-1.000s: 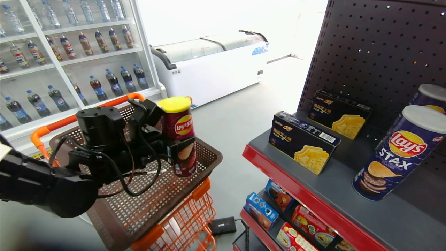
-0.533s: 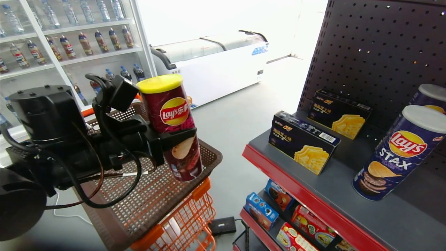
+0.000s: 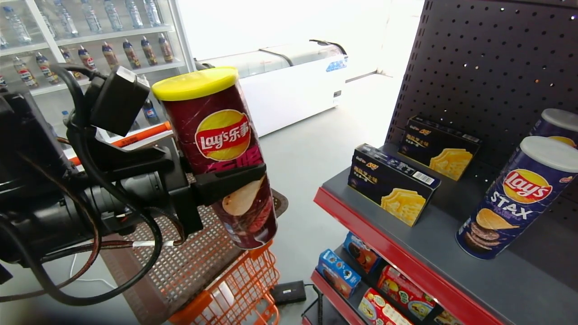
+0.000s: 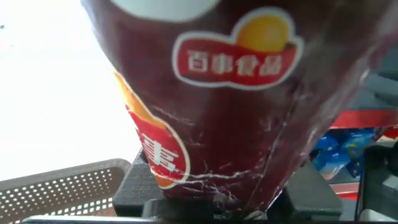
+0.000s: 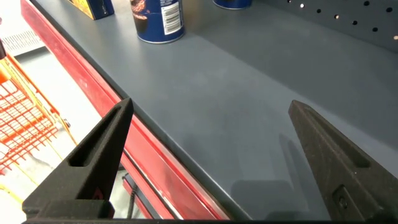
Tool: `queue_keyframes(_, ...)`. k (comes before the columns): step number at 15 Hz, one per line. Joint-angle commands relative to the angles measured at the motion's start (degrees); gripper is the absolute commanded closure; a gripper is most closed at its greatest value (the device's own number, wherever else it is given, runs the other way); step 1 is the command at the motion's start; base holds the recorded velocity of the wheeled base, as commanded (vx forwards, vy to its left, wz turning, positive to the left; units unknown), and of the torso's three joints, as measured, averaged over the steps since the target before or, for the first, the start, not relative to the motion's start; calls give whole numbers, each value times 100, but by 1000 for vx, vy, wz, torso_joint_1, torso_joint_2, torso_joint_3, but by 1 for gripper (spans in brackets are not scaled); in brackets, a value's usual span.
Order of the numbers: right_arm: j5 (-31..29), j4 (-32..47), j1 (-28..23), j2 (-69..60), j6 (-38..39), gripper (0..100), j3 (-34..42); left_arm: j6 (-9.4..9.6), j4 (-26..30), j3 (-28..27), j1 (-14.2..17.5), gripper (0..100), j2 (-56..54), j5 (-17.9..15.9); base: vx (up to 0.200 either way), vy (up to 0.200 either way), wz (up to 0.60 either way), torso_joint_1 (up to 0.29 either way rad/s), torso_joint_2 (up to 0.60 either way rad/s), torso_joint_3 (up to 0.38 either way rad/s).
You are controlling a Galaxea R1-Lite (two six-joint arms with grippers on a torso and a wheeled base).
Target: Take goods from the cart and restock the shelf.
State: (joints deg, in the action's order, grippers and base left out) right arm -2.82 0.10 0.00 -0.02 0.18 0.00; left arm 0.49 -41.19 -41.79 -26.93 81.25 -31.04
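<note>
A dark red chip can [image 3: 216, 135] with a yellow lid hangs upright above the cart's brown basket [image 3: 180, 271], and my left gripper [image 3: 228, 180] is shut on its middle. The left wrist view has the same can [image 4: 236, 106] close up between the fingers. To the right stands the shelf [image 3: 406, 239], grey on top with a red front edge. My right gripper [image 5: 211, 162] is open, with nothing between its fingers, just above the bare grey shelf top [image 5: 249, 93] near the red edge.
On the shelf stand two tall blue chip cans [image 3: 515, 198] and two dark biscuit boxes [image 3: 393, 183]. Snack boxes [image 3: 338, 271] fill the lower level. A chest freezer [image 3: 280, 85] and a drinks cooler [image 3: 90, 36] stand behind the orange cart [image 3: 244, 293].
My left arm has lifted the red can up out of the basket and nearer to the head camera. The shelf and its goods have not moved.
</note>
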Motion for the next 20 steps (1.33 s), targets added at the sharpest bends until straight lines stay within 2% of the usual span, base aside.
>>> queue_keyframes(1, 0, -1, 0, 2, -1, 0, 0, 22, -20, 30, -40, 100, -65, -25, 0, 0, 0, 0, 0, 0)
queue_keyframes(5, 0, -1, 0, 2, -1, 0, 0, 13, 15, 444, -146, 100, -496, -43, 0, 0, 0, 0, 0, 0)
queue_keyframes(9, 0, -1, 0, 2, -1, 0, 0, 22, 50, 540, -172, 100, -646, -34, 0, 0, 0, 0, 0, 0)
queue_keyframes(11, 0, -1, 0, 2, -1, 0, 0, 22, 76, 681, -392, 100, -795, -16, 0, 0, 0, 0, 0, 0)
queue_keyframes(14, 9, -1, 0, 2, -1, 0, 0, 30, 472, 672, -550, 100, -944, -8, 0, 0, 0, 0, 0, 0)
queue_keyframes(17, 0, -1, 0, 2, -1, 0, 0, 39, 498, 707, -568, 100, -1006, -8, 0, 0, 0, 0, 0, 0)
queue_keyframes(20, 0, -1, 0, 2, -1, 0, 0, 39, 524, 1032, -594, 100, -1287, -43, 0, 0, 0, 0, 0, 0)
